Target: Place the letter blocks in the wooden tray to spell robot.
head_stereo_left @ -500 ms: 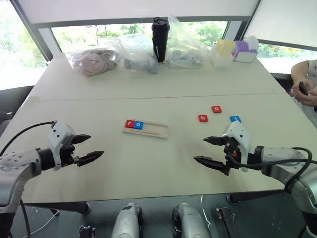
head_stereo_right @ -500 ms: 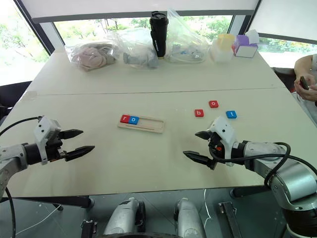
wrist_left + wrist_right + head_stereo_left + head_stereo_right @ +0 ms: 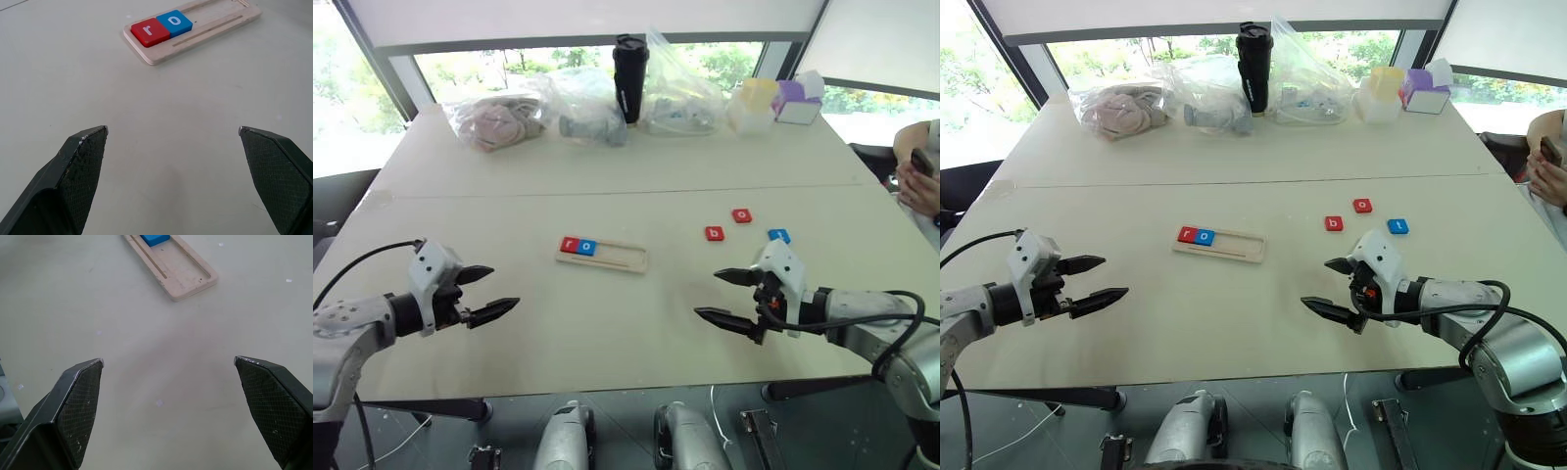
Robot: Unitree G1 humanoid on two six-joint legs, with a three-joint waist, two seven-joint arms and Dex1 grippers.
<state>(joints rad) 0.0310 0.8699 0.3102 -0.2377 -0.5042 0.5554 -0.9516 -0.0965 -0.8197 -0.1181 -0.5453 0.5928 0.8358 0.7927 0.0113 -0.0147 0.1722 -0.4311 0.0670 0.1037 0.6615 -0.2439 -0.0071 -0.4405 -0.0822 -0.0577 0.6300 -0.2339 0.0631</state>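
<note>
We hover both hands low over the near part of the desk (image 3: 636,166), each empty. Left hand (image 3: 481,295) has its fingers spread wide, right hand (image 3: 729,298) likewise — nothing between the jaws of either.

Wooden tray (image 3: 602,254) lies ahead, between the two hands, somewhat nearer the left. Its end toward the left hand holds the red r block (image 3: 149,33) and, touching it, the blue o block (image 3: 174,21); the stretch toward the right hand is bare. We judge two of five letters are set, filled in reading order from that end.

Remaining letter blocks lie loose on the desk beyond the right hand: red b block (image 3: 714,233), red o block (image 3: 741,215) just past it, blue t block (image 3: 779,235) right behind the right hand's knuckles. They sit on the right hand's side, so that hand looks the natural one for fetching b next.

Far edge — plastic bags (image 3: 494,117), a black tumbler (image 3: 629,76), small boxes (image 3: 773,103); contents unclear.
</note>
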